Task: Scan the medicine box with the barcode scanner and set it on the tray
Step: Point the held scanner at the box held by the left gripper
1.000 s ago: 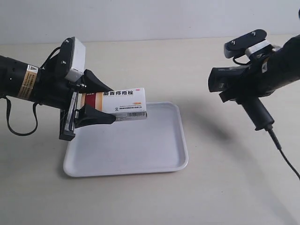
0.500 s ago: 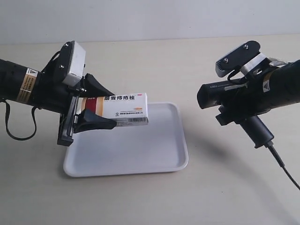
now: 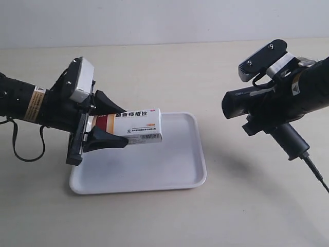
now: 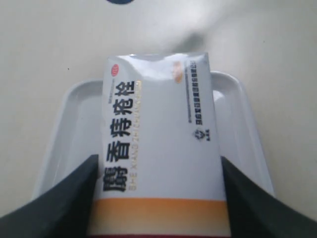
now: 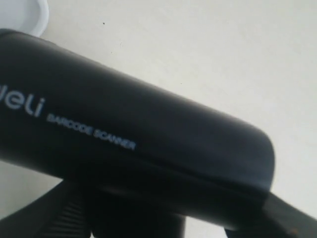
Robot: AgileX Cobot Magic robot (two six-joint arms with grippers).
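Observation:
The medicine box (image 3: pixel 135 125) (image 4: pixel 158 153), white with an orange and dark red band and black Chinese text, hangs just above the white tray (image 3: pixel 154 164) (image 4: pixel 69 124). My left gripper (image 3: pixel 105 125) (image 4: pixel 157 198) is shut on its banded end, a black finger on each side. The barcode faces the lower front of the box in the exterior view. At the exterior view's right, my right gripper (image 3: pixel 267 116) holds the black barcode scanner (image 3: pixel 257 103) (image 5: pixel 129 134) in the air, head turned toward the box, handle angled down with its cable (image 3: pixel 316 172) trailing.
The beige tabletop (image 3: pixel 169 67) stretches around the tray. A corner of the tray (image 5: pixel 27 15) shows in the right wrist view. The scanner's cable runs off the exterior view's right edge.
The left gripper with the box has dropped slightly lower over the tray. The scanner moved toward the box, then drew back a little to the right and up.

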